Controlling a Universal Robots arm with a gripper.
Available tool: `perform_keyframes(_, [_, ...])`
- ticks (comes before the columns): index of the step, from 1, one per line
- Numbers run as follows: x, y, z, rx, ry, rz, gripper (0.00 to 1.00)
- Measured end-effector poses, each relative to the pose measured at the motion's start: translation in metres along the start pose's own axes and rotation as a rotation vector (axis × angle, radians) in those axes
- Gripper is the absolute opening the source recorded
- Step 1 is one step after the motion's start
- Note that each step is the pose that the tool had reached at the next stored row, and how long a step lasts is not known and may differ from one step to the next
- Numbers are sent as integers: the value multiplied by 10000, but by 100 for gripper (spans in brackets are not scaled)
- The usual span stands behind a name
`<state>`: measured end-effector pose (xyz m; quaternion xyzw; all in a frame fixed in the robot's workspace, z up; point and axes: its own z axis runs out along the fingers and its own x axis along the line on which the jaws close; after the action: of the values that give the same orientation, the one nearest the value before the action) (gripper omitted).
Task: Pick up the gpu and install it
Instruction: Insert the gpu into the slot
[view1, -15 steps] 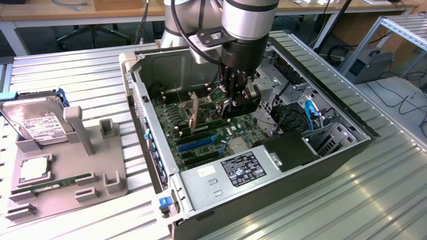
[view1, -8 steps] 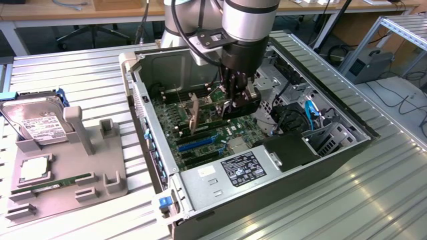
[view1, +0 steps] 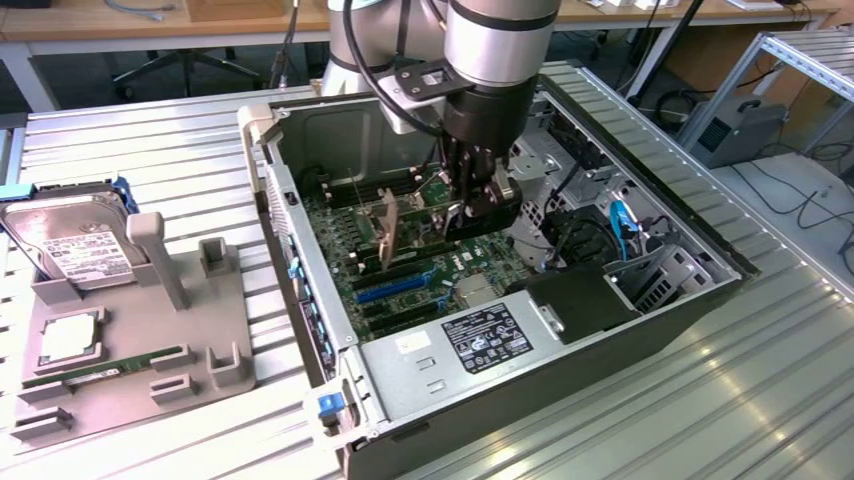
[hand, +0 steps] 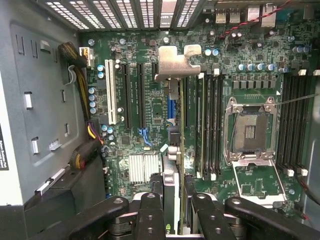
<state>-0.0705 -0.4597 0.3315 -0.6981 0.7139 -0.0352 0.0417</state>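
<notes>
The robot arm reaches down into an open computer case that lies on its side on the ribbed metal counter. The jaws are pinching the gpu, a thin card seen edge-on from the wrist camera. One dark finger sits on each side of the card, touching it.

The gpu stands on its edge right over the green motherboard. It lies in line with the long slots there, between the black slots and the memory slots. Its silver metal bracket is at the far end, close to the slotted back wall of the case. I cannot tell if the card is pushed all the way into its slot.

In the exterior view, the jaws are deep inside the case, above the board.

On the exterior view's left, a grey holder tray rests on the counter. It holds a silver hard drive standing up, and a green memory stick lying flat.
</notes>
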Motion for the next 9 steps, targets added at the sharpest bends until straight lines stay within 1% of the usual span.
perform_keyframes(9, [12, 2, 27, 1, -1, 0, 27])
